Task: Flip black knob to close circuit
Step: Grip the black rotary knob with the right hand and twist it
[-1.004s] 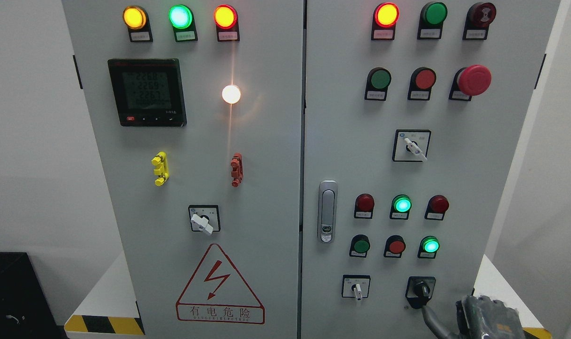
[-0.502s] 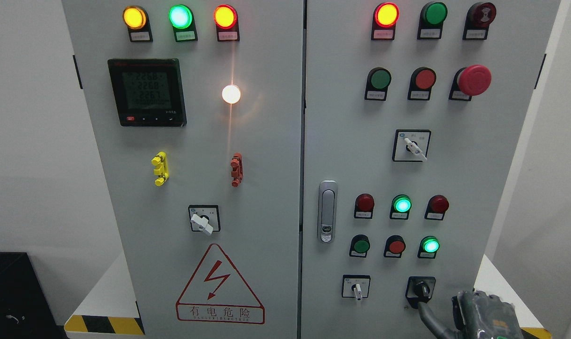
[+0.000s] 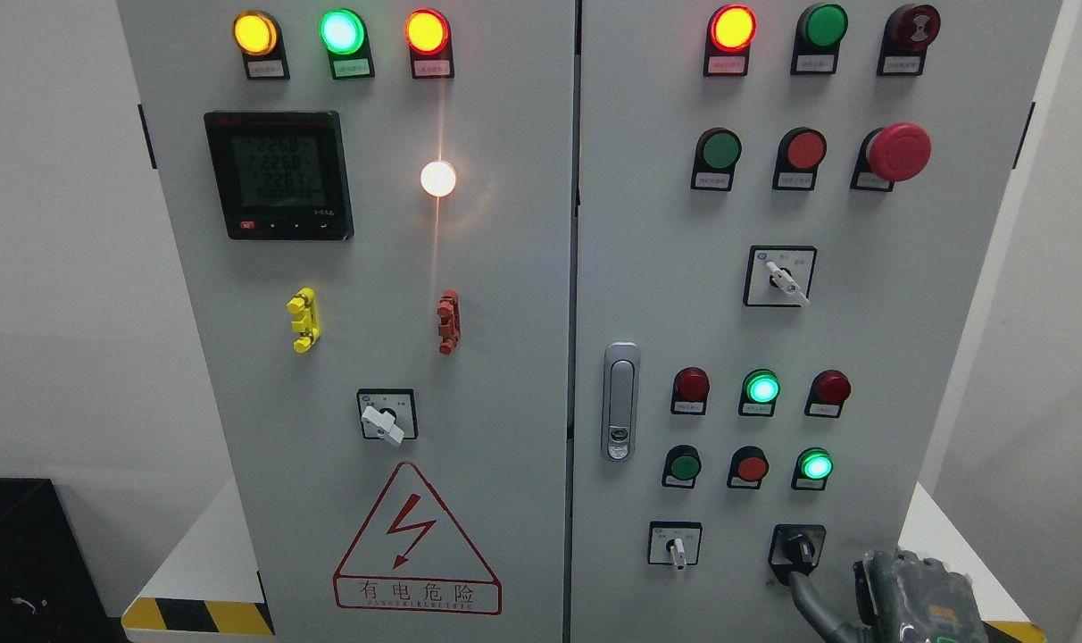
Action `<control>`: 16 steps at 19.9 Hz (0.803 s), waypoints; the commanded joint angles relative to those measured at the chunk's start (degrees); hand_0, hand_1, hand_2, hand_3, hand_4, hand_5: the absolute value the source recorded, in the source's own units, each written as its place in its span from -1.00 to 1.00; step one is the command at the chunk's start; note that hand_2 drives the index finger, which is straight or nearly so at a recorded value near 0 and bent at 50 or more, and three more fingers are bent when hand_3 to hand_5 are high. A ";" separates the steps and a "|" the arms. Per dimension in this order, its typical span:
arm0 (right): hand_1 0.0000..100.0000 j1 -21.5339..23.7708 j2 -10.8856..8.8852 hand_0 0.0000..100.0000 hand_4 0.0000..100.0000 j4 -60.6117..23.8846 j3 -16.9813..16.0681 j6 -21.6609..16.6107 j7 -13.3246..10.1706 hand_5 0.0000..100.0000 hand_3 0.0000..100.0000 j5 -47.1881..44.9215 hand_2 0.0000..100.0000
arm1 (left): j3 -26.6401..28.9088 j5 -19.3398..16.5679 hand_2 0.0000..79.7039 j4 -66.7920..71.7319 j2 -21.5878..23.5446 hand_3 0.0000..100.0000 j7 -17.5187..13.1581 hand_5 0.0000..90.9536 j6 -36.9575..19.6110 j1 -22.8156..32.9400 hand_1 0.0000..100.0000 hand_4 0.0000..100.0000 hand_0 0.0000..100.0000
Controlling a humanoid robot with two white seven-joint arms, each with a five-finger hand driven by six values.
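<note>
While my right hand point(image 3: 911, 594) shows only at the lower right corner of the head view, one dark finger point(image 3: 809, 600) reaches up to just under the black knob point(image 3: 798, 546), low on the right door of the cabinet point(image 3: 862, 339). Whether it touches, I cannot tell, nor how far my fingers are curled. I judge the flip not yet done: the approach is nearly complete, the turn itself remains.

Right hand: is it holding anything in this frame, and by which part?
Nothing is held. The right hand sits low at the cabinet's bottom right; one finger reaches up to just under the black knob, with no grasp around it.
</note>
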 commanded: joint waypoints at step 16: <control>-0.89 -1.30 -0.46 -0.71 1.00 2.74 0.25 3.23 0.22 1.00 1.00 2.05 0.98 | 0.03 0.00 -1.00 0.01 0.00 -1.00 0.05 -1.00 -0.03 0.00 0.11 -1.00 -0.76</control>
